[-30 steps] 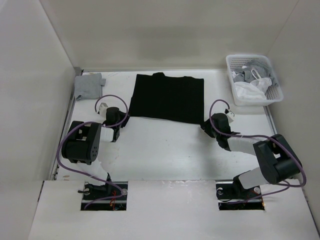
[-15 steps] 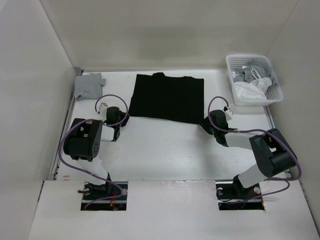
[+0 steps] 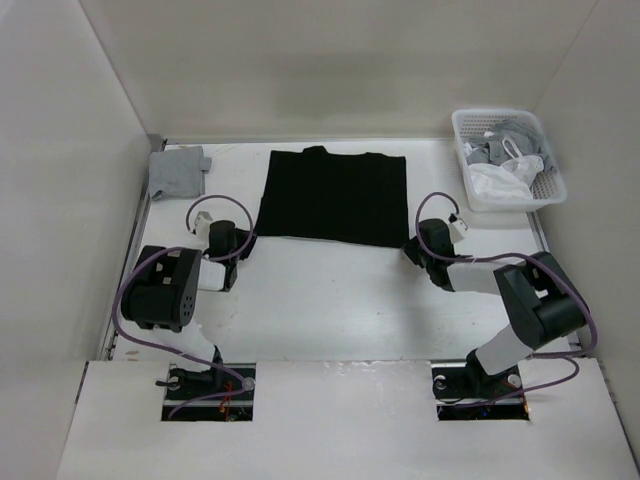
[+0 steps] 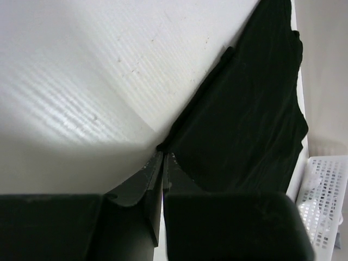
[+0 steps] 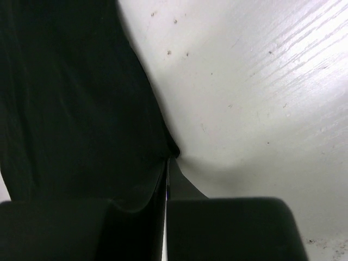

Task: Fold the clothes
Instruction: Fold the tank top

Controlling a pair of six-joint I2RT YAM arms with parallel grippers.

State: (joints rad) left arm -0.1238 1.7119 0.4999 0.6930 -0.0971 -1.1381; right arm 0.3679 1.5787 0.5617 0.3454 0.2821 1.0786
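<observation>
The black T-shirt [image 3: 335, 195] lies flat on the white table [image 3: 330, 290], at the upper centre of the top view. The left gripper [image 3: 248, 238] pinches its lower-left corner, jaws closed. The right gripper [image 3: 410, 246] pinches its lower-right corner, jaws closed on the fabric edge.

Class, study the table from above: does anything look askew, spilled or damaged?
Nothing stands out. The black garment lies flat, the left gripper and right gripper closed on its near corners; the grey cloth sits folded, the white basket upright with its clothes inside.
</observation>
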